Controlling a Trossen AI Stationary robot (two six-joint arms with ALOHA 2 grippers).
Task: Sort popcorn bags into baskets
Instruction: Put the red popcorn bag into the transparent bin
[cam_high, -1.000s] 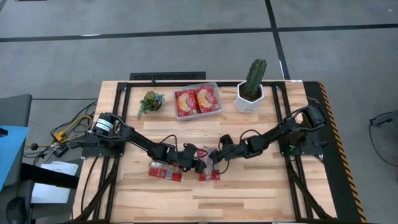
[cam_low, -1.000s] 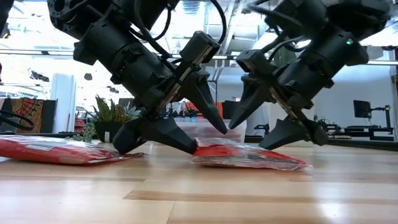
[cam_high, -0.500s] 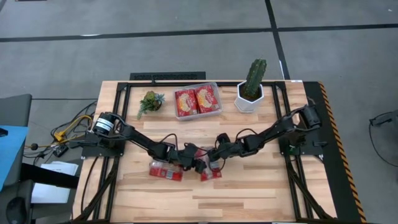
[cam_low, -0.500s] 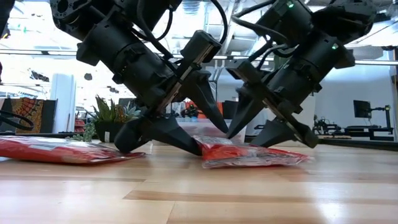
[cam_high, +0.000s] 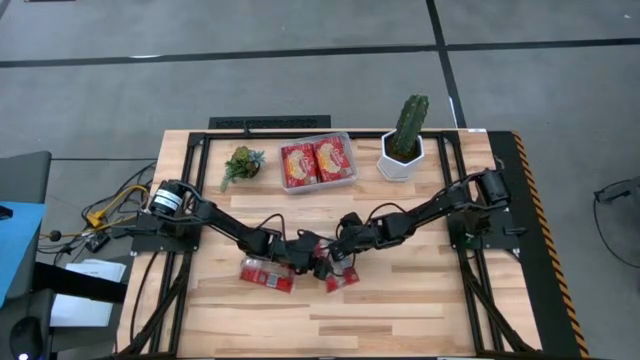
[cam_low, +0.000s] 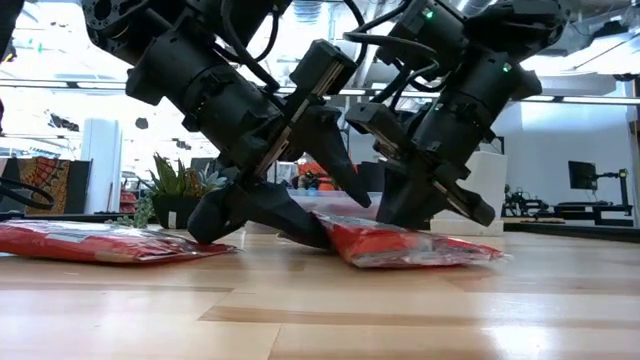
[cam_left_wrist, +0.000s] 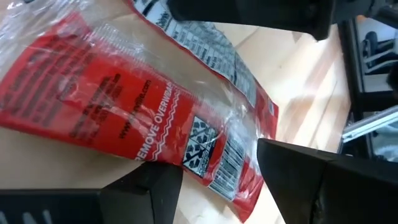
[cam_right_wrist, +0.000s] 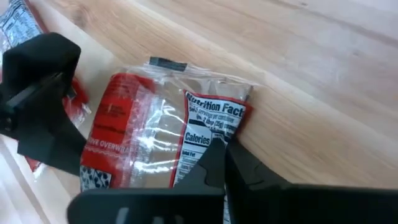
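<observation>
A red popcorn bag (cam_high: 340, 280) in clear wrap lies on the wooden table near its middle, between my two grippers. My right gripper (cam_high: 342, 263) is shut on it. At the bag's left end, my left gripper (cam_low: 340, 220) stands open with a finger on either side; I cannot tell whether it touches the bag. A second popcorn bag (cam_high: 265, 275) lies flat on the table under the left arm. The clear basket (cam_high: 352, 150) at the far edge holds two red bags (cam_high: 316, 163) lying flat. My right gripper pinches the bag between its two fingers at the white nutrition panel (cam_right_wrist: 208, 134), by one long edge. The fingers slant down from above and from the table's right. The bag (cam_low: 420, 248) rests on the table, bulging up where the fingers have it.
A white hexagonal pot with a cactus (cam_high: 403, 148) stands right of the basket, and a small green plant (cam_high: 242, 163) to its left. Black rails run along the table's left, right and far sides. Bare wood lies toward the near edge.
My right gripper has moved down and toward the table's left onto the bag and has shut on it. The bag has slid a little and bunched up under the fingers.
</observation>
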